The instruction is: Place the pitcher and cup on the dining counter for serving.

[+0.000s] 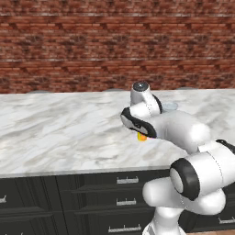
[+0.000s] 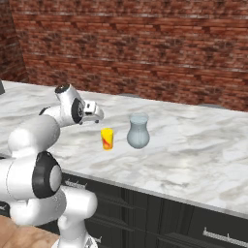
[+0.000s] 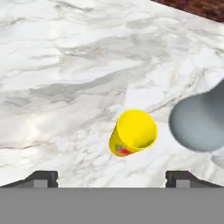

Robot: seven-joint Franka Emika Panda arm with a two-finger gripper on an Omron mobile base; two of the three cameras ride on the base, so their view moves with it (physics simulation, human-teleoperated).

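Note:
The yellow cup (image 2: 107, 139) with orange-red markings stands upright on the marble dining counter (image 2: 193, 160). Just to its right is the pale blue-grey glass pitcher (image 2: 138, 131), also upright and a small gap away. My gripper (image 2: 97, 115) hovers above and to the left of the cup, open, with nothing between its fingers. In the hand view I look down into the cup (image 3: 132, 132), with the pitcher (image 3: 199, 122) at the right edge and my gripper (image 3: 112, 178) spread wide below them. In the left base view my arm covers most of the cup (image 1: 142, 137) and pitcher (image 1: 170, 106).
A red brick wall (image 2: 145, 43) runs behind the counter. Black cabinets with silver-handled drawers (image 1: 127, 180) sit under the front edge. Bare marble (image 1: 59, 128) stretches to the left of the cup.

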